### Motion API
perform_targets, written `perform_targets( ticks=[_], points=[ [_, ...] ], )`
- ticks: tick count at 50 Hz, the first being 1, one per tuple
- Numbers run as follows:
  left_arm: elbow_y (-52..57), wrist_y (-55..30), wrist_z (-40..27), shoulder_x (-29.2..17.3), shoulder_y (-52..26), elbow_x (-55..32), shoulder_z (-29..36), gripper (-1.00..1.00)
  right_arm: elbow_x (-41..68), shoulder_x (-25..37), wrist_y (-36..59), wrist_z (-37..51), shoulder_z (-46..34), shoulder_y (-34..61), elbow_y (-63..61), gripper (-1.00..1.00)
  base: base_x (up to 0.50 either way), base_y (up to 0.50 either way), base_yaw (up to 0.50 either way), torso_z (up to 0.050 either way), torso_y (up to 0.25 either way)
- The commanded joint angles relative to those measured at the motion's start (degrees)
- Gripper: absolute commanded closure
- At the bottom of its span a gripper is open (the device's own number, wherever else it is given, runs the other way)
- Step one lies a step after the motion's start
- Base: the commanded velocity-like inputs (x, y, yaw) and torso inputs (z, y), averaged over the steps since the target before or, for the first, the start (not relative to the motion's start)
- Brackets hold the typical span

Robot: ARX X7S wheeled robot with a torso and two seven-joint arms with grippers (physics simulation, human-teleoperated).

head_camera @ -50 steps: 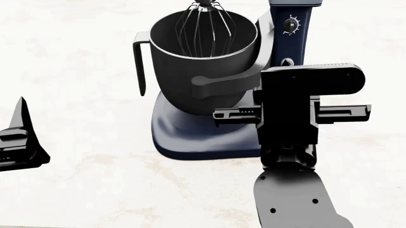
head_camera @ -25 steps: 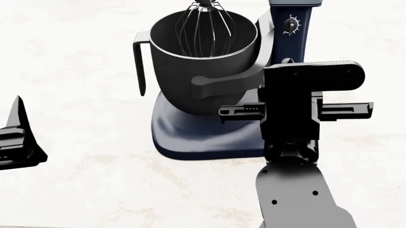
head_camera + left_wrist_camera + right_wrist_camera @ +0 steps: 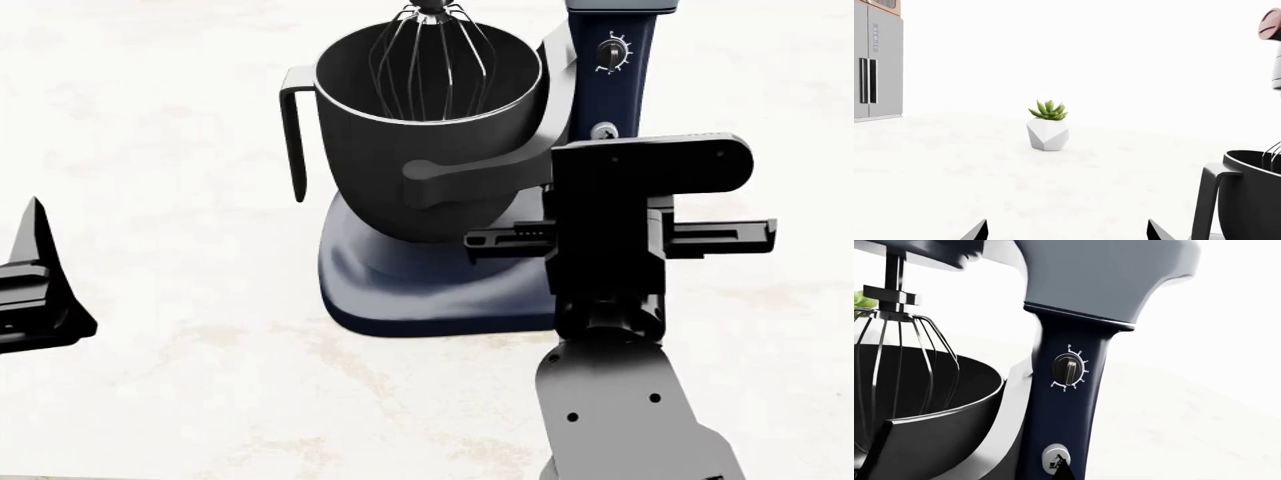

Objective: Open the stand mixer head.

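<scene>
Stand mixer head (image 3: 1074, 275) fills the top of the right wrist frame — above the navy column (image 3: 1057, 405), whisk (image 3: 901, 355) hanging into the bowl (image 3: 414, 130). Right gripper (image 3: 621, 235), jaws spread wide, sits low by the column, far nearer than the left gripper (image 3: 34, 290) — which is open.

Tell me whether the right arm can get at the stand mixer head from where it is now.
Probably yes. The right gripper sits in front of the mixer's column, and the stand mixer head is directly above with nothing between them. The bowl is off to one side.
</scene>
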Motion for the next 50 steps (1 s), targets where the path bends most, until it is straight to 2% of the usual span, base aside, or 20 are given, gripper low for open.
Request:
perform_targets(
  ticks=[1,50],
  points=[
    [-0.5,2.4,1.7,0.5,0.0,-0.5,0.2,-1.0,-0.1,-0.7,-2.2,-1.0,0.6,1.0,4.5,1.0,0.0,0.0,0.0,0.0,0.0],
    [0.1,2.7,0.5,-1.0,0.4,-2.9,-0.5,-1.0,0.2,-0.2,-4.9,-0.1,-1.0,3.3,9.9,1.0,0.0,0.0,0.0,0.0,0.0]
  ],
)
